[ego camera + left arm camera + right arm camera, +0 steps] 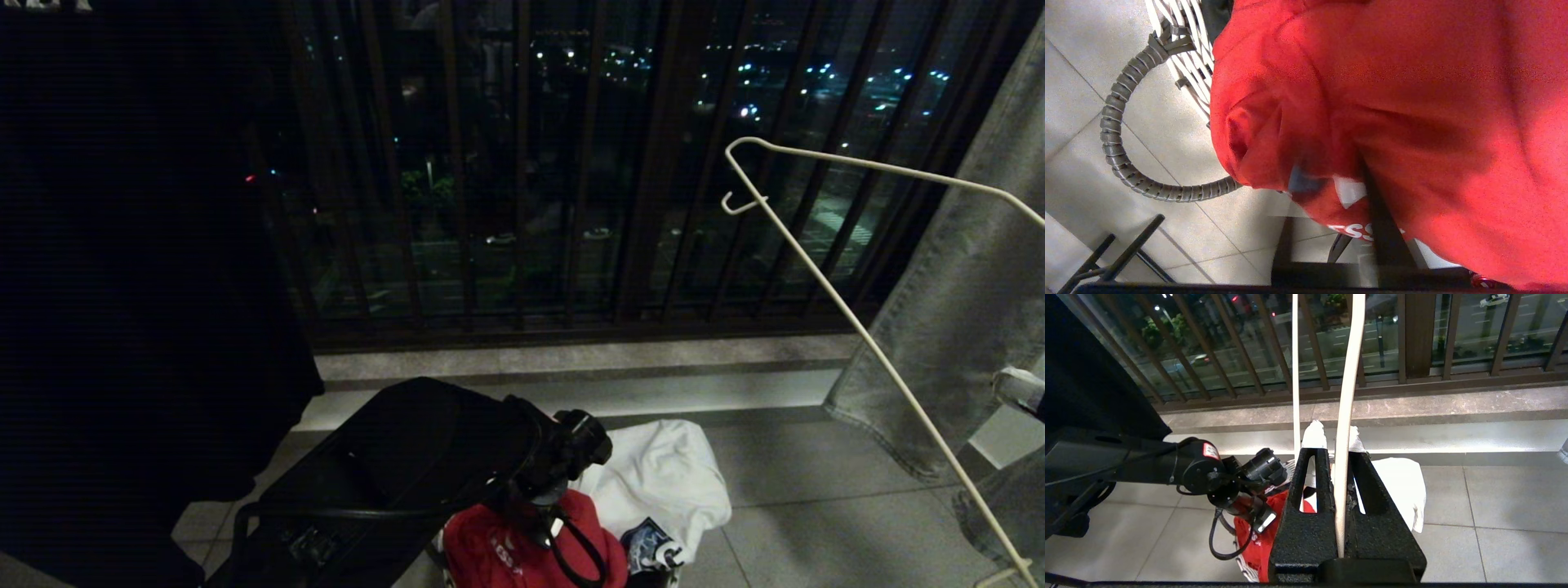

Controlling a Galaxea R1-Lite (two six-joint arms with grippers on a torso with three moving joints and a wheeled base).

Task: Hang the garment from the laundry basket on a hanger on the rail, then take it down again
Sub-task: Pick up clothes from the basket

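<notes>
The red T-shirt (498,547) lay bunched on top of the laundry basket at the bottom of the head view, beside a white T-shirt (661,478). The left gripper (543,510) reached down onto the red cloth, at the end of the black left arm (408,465). On the right side the white wire hanger (857,327) stood up in the air before the dark window bars (522,163), and a grey cloth (971,286) hung behind it.

In the left wrist view the red T-shirt (1412,102) filled most of the picture, hanging over the woven rim of the basket (1188,53) above the tiled floor (1077,163). The dark fingers (1384,228) pressed together against a fold near the white letters, so the gripper seemed to be pinching the cloth.

In the right wrist view the right gripper (1337,457) was clamped on the hanger (1349,396), with the wire running between its black fingers (1310,522).

I judged that the step in hand was the picking of the shirt out of the basket. The next move would call for a slow lift, so the cloth hangs free, and then for bringing the collar toward the hanger.
</notes>
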